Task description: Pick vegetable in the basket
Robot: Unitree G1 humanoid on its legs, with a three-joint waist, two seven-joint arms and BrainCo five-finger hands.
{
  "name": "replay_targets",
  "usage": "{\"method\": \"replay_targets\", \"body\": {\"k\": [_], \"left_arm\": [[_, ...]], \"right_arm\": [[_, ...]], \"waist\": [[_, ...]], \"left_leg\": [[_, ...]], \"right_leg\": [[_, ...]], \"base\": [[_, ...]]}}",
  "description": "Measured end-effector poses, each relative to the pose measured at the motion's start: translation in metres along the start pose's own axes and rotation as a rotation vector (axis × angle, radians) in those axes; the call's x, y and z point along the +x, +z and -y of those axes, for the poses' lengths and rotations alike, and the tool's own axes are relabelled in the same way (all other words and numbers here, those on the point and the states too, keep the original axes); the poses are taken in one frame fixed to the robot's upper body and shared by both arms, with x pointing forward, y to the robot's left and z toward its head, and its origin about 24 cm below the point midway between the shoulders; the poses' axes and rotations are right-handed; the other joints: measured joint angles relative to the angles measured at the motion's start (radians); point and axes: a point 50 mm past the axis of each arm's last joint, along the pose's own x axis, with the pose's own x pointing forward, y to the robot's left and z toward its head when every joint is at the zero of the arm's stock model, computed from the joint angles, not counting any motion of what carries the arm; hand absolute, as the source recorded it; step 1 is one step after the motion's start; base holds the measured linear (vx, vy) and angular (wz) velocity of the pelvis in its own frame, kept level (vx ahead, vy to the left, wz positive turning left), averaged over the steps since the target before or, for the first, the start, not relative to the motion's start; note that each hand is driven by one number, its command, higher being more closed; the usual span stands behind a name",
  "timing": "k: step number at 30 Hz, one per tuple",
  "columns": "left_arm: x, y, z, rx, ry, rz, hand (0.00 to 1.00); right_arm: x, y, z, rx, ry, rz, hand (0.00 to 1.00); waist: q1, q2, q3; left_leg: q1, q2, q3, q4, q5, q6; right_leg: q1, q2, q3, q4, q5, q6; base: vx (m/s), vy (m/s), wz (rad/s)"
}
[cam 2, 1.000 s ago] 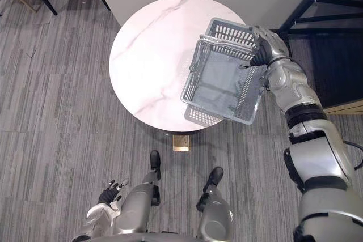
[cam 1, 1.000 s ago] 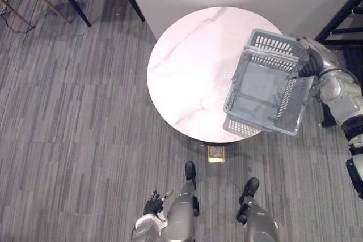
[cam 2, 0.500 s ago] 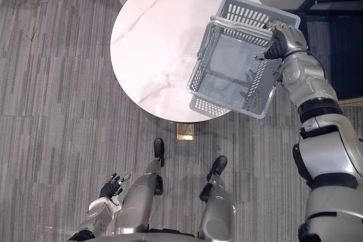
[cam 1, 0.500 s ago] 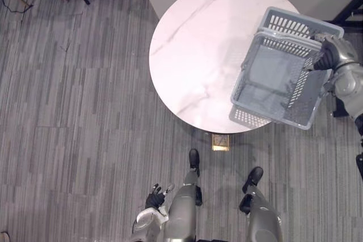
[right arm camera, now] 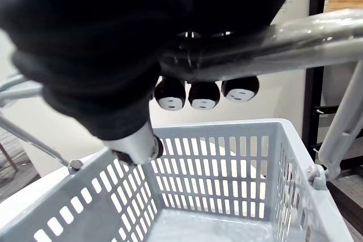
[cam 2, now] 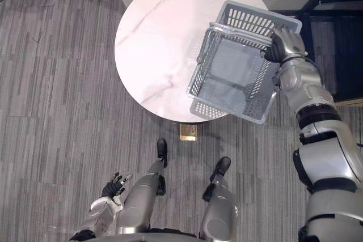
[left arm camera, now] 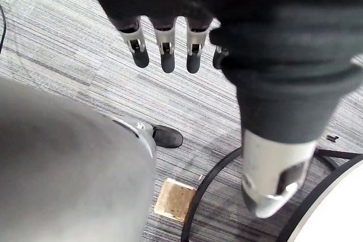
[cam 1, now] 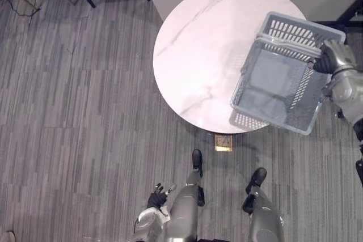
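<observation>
Holding the basket by its metal handle, my right robot hand has fingers curled round the bar and the thumb closed under it. The basket is grey slotted plastic; it hangs tilted from that hand over the right edge of the round white marble table, partly past the rim. The right wrist view looks into it and I see its bare grey bottom and slotted walls. My left robot hand is low by my left side over the grey striped carpet floor, fingers straight and spread, holding nothing. A small tan square lies on the floor under the table's near edge.
</observation>
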Motion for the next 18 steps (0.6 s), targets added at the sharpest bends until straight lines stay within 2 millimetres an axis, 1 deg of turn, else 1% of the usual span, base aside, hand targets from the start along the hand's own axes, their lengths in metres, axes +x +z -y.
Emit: {"method": "replay_targets", "body": {"k": [4,6,7,9,10,11,12,13,14,15,16,18], "left_arm": [[0.0,-0.002,0.001,0.009,-0.004,-0.013,0.0],[0.0,-0.003,0.001,0.012,-0.003,-0.019,0.0],[0.0,-0.003,0.001,0.027,-0.004,-0.021,0.0],[0.0,-0.003,-0.002,0.048,0.003,-0.021,0.0],[0.0,-0.003,-0.003,0.049,0.008,-0.022,0.0],[-0.001,-0.006,-0.007,0.074,0.019,-0.034,0.0],[-0.002,-0.008,-0.012,0.079,0.034,-0.048,0.0],[-0.002,-0.009,-0.017,0.107,0.047,-0.056,0.0],[-0.002,-0.009,-0.019,0.11,0.05,-0.06,0.0],[-0.005,-0.015,-0.026,0.128,0.067,-0.081,0.0],[-0.008,-0.021,-0.032,0.14,0.081,-0.1,0.0],[-0.01,-0.025,-0.036,0.136,0.095,-0.115,0.0]], "right_arm": [[-0.011,0.011,-0.02,-0.023,0.056,0.075,1.0],[-0.017,0.017,-0.03,-0.026,0.077,0.114,1.0],[-0.023,0.023,-0.038,-0.026,0.095,0.143,1.0],[-0.033,0.033,-0.055,-0.016,0.142,0.19,1.0],[-0.037,0.035,-0.06,-0.01,0.157,0.202,1.0],[-0.047,0.038,-0.072,0.011,0.188,0.221,1.0],[-0.053,0.043,-0.079,0.036,0.211,0.24,1.0],[-0.064,0.05,-0.087,0.067,0.236,0.281,1.0],[-0.067,0.051,-0.088,0.072,0.239,0.291,1.0],[-0.076,0.057,-0.093,0.093,0.252,0.328,1.0],[-0.085,0.062,-0.096,0.115,0.26,0.365,1.0],[-0.094,0.066,-0.098,0.142,0.263,0.396,1.0]], "waist": [[-0.002,-0.003,-0.002],[-0.003,-0.01,-0.008],[-0.007,-0.015,-0.01],[-0.011,-0.037,-0.026],[-0.011,-0.045,-0.032],[-0.011,-0.065,-0.059],[-0.011,-0.085,-0.077],[-0.014,-0.111,-0.103],[-0.017,-0.115,-0.111],[-0.031,-0.131,-0.15],[-0.039,-0.143,-0.183],[-0.043,-0.152,-0.201]], "left_leg": [[0.036,-0.001,0.0,0.0,-0.003,-0.004],[0.048,-0.001,0.003,0.0,-0.004,-0.005],[0.061,0.0,0.004,0.0,-0.005,-0.007],[0.087,0.001,0.009,0.0,-0.008,-0.011],[0.094,0.002,0.011,0.0,-0.01,-0.013],[0.1,0.004,0.015,0.0,-0.012,-0.017],[0.109,0.006,0.024,0.0,-0.015,-0.02],[0.129,0.009,0.035,0.0,-0.021,-0.027],[0.131,0.01,0.035,-0.001,-0.022,-0.028],[0.133,0.011,0.036,-0.002,-0.026,-0.026],[0.138,0.013,0.045,-0.005,-0.03,-0.028],[0.169,0.017,0.065,-0.006,-0.039,-0.029]], "right_leg": [[0.038,-0.001,0.0,-0.002,-0.001,0.002],[0.048,-0.001,0.003,-0.003,-0.001,0.002],[0.063,0.0,0.003,-0.005,-0.001,0.002],[0.088,0.0,0.006,-0.011,-0.001,0.003],[0.096,0.001,0.008,-0.014,0.0,0.003],[0.103,0.005,0.01,-0.022,0.001,0.005],[0.108,0.007,0.018,-0.025,0.001,0.005],[0.123,0.01,0.029,-0.032,0.001,0.005],[0.125,0.011,0.029,-0.035,0.001,0.005],[0.132,0.015,0.029,-0.047,0.003,0.008],[0.134,0.018,0.036,-0.054,0.003,0.008],[0.155,0.023,0.056,-0.061,0.003,0.009]], "base": [[0.0,0.0,0.0],[0.0,0.0,0.0],[0.01,-0.012,-0.03],[0.03,-0.016,-0.05],[0.03,-0.02,-0.06],[0.02,-0.018,-0.11],[0.05,-0.028,-0.21],[0.04,-0.025,-0.2],[0.04,-0.03,-0.13],[0.03,-0.021,-0.09],[0.03,-0.019,-0.15],[0.02,-0.021,-0.26]]}}
